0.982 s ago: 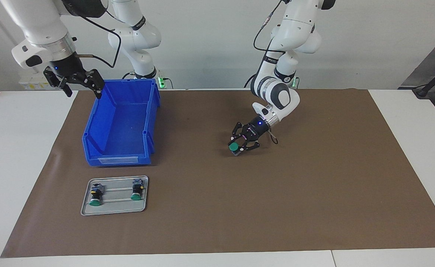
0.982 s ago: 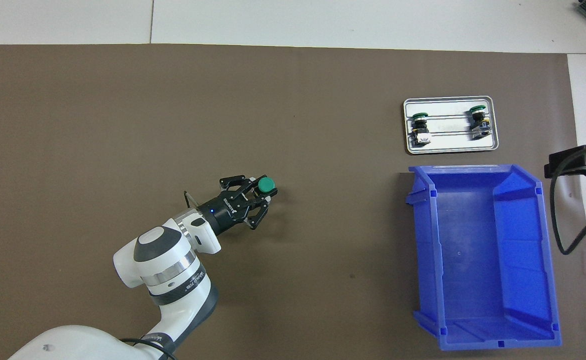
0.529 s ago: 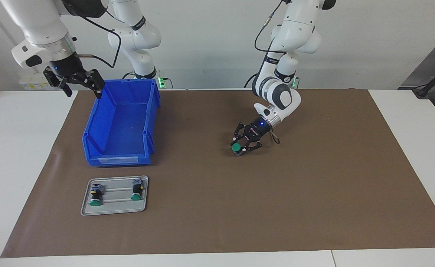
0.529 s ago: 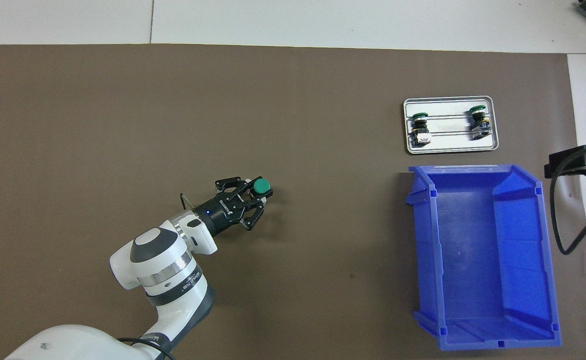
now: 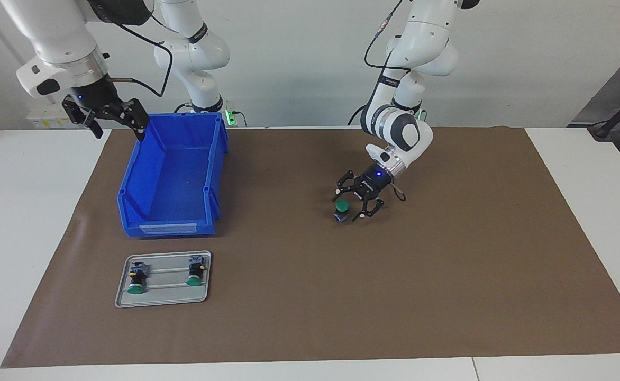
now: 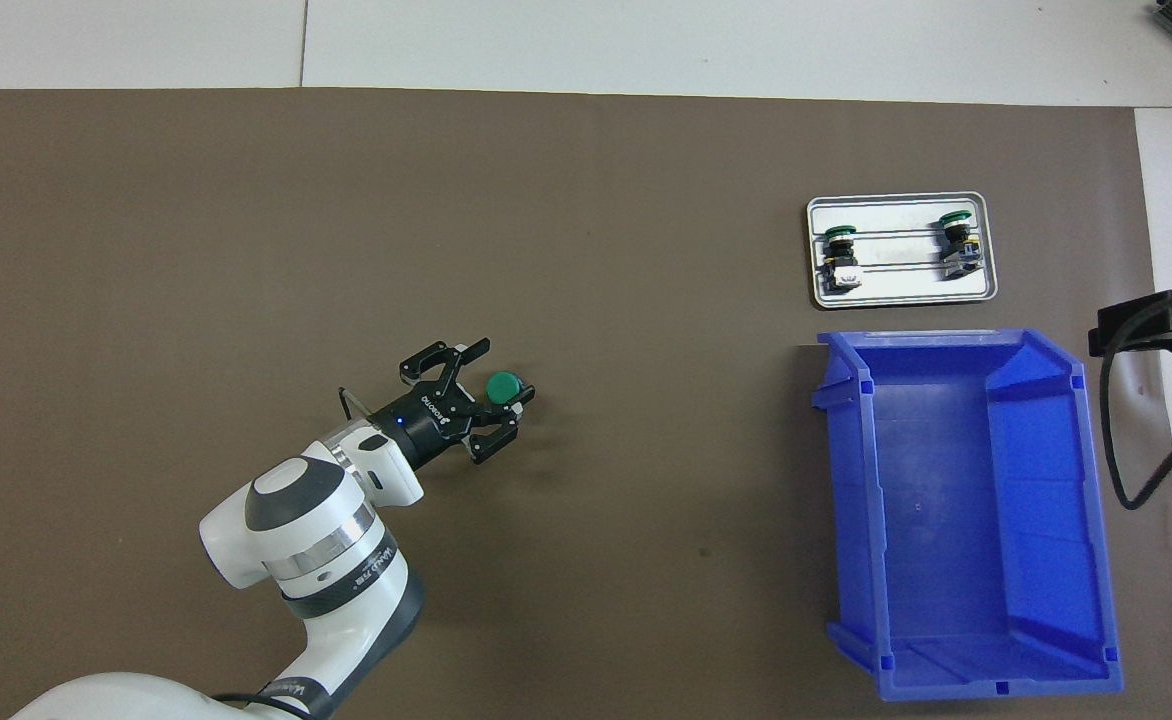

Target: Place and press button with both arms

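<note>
The button, green cap up, stands on the brown mat near the table's middle. My left gripper is low around it, open, a finger on each side and no grip on it. From overhead the button shows between the spread fingers of the left gripper. My right gripper hangs open and waits in the air over the mat's edge beside the blue bin, at the right arm's end; the overhead view shows only its edge.
A flat grey tray lies farther from the robots than the bin and carries two more green-capped buttons. In the overhead view the tray sits just past the bin.
The left gripper has opened and let go of the button, which now stands on the mat. The left arm drew slightly back toward its own end. The right arm has not moved.
</note>
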Motion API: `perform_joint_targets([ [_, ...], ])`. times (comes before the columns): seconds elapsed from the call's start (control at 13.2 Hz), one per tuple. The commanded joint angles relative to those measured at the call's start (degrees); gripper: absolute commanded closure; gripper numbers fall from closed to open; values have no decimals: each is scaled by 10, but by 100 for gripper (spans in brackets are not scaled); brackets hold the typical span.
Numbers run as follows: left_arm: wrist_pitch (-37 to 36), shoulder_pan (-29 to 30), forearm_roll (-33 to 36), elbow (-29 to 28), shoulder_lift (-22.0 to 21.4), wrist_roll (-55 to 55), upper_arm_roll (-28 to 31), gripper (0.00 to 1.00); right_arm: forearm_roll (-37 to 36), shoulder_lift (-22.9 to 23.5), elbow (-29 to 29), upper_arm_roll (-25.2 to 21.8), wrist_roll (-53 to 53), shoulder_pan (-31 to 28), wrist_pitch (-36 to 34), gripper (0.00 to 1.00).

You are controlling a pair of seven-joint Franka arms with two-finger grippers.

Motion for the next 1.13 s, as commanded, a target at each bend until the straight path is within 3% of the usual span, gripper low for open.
perform_joint_targets([
  [0.0, 38, -6, -3, -15, -40, -33, -2, 14, 0, -15, -19, 2, -5, -1, 12, 0],
  [0.3, 72, -11, 1, -8, -63, -80, -1, 16, 0, -15, -19, 2, -5, -1, 12, 0],
  [0.53, 72, -1, 126, 9, -57, -162, 1, 27, 0, -15, -19, 2, -5, -1, 12, 0],
  [0.68, 66, 20, 209, 18, -55, -219, 1, 27, 0, -15, -19, 2, -5, -1, 12, 0],
  [1.06, 51, 43, 302, 41, -56, -313, 5, 27, 0, -15, -19, 2, -5, -1, 12, 0],
])
